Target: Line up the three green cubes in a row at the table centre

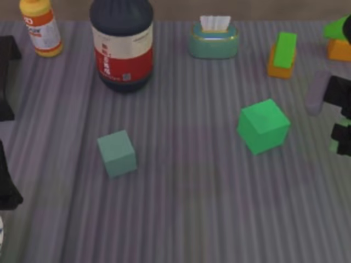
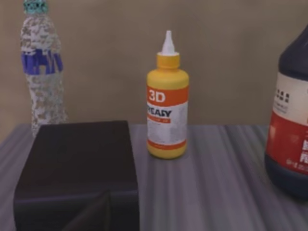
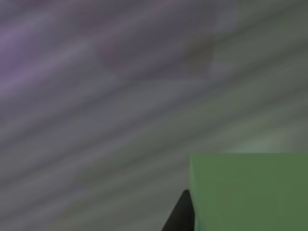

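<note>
The largest, bright green cube [image 1: 263, 126] rests on the striped table [image 1: 186, 219] right of centre. Left of centre lies the teal-green cube [image 1: 117, 153]. The pale green cube [image 3: 248, 192] fills the corner of the right wrist view, with a dark wedge against its side. In the top view it is almost wholly hidden under my right gripper [image 1: 343, 123], which hangs at the table's right edge, beside the bright green cube. My left gripper [image 1: 6, 183] stays parked at the left edge, well away from the teal cube.
Along the back stand a yellow glue bottle [image 1: 41, 27], a big dark bottle [image 1: 122, 44] and a teal tissue box [image 1: 214, 39]. A green slab on an orange block [image 1: 282, 55] and a green wedge on orange [image 1: 339, 38] sit back right. A black box [image 2: 77, 173] is at the left.
</note>
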